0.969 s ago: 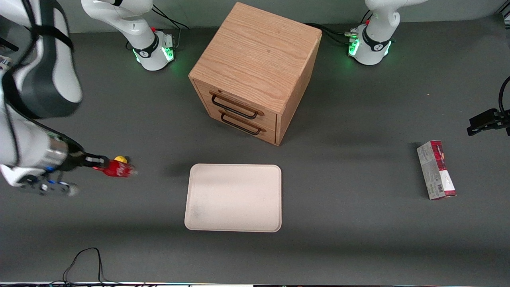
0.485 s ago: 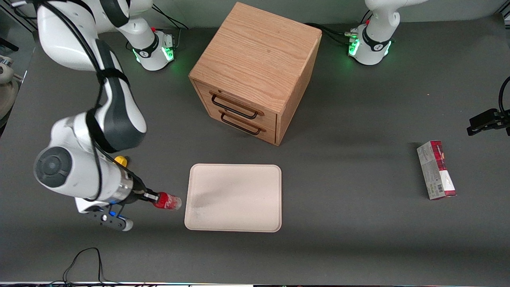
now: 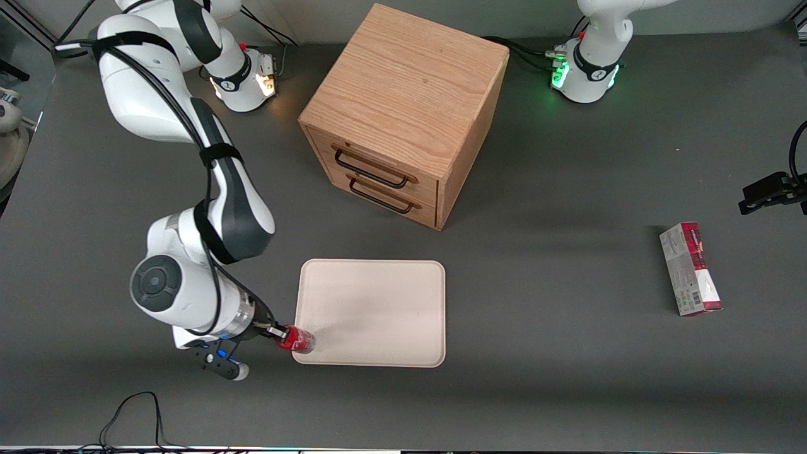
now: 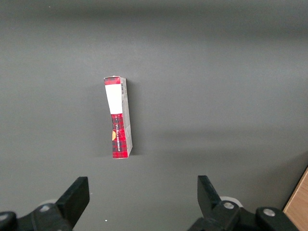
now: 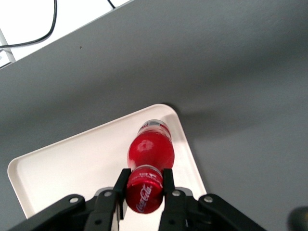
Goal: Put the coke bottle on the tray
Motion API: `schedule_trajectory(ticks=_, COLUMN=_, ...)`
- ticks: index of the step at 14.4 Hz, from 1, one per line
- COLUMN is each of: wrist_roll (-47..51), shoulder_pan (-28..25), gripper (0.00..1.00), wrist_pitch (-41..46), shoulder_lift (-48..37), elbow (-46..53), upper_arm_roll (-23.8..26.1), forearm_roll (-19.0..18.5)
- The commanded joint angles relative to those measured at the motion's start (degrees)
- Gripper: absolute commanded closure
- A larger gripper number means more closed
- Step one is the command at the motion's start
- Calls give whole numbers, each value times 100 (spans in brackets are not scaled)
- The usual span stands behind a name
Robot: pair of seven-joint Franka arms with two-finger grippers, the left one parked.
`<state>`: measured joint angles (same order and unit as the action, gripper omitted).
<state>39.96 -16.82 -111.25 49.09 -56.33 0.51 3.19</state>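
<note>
One end effector [image 3: 279, 333] pinching the coke bottle [image 3: 296, 340] by its red cap, bottle over the tray [image 3: 378, 309] corner nearest the camera, cabinet [image 3: 403, 113] at tray's 12 o'clock, carton [image 3: 690, 268] toward the parked arm's end of the desk [image 3: 567, 378]

table [image 3: 536, 391]: dark grey | gripper [image 3: 280, 335]: above tray corner | on table: tray [image 3: 378, 315], wooden drawer cabinet [image 3: 403, 113], red-and-grey carton [image 3: 690, 269] toward parked arm's end, black cable [image 3: 129, 416]

Likely a robotics lab, bolted arm bases [image 3: 243, 79], grey bench [image 3: 567, 378], trailing cables [image 3: 135, 410]
</note>
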Motion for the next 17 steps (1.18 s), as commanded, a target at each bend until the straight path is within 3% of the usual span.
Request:
schedule_trajectory(ticks=1, wrist_roll=161, shoulder_pan=-119, gripper=100, wrist_pitch=-46, shoulder_lift=223, elbow=272, upper_arm_roll=-51, forearm_roll=-2)
schedule_trajectory(ticks=6, wrist_roll=161, shoulder_pan=-181, gripper=100, wrist_pitch=-117, shoulder_lift=311, elbow=228, upper_arm_roll=-51, forearm_roll=-222)
schedule_trajectory(ticks=7, wrist_roll=161, shoulder_pan=-181, gripper=79, wrist_pitch=-117, shoulder_lift=312, elbow=219, upper_arm_roll=-51, forearm_roll=-222)
schedule_trajectory(ticks=8, wrist_roll=152, shoulder_pan=-181, gripper=1, wrist_pitch=-117, shoulder_lift=312, elbow=219, upper_arm_roll=-51, forearm_roll=-266)
schedule_trajectory(ticks=10, wrist_roll=170, shoulder_pan=-225, gripper=0, wrist_pitch=-108, shoulder_lift=312, elbow=210, upper_arm_roll=-42, forearm_roll=-494)
schedule_trajectory(ticks=15, wrist_roll=152, shoulder_pan=-225, gripper=0, wrist_pitch=-38, shoulder_lift=224, elbow=202, upper_arm_roll=-51, forearm_roll=-512)
schedule_trajectory(ticks=17, wrist_roll=65, shoulder_pan=-181, gripper=0, wrist_pitch=469, shoulder_lift=40, elbow=202, upper_arm_roll=-60, forearm_roll=-521)
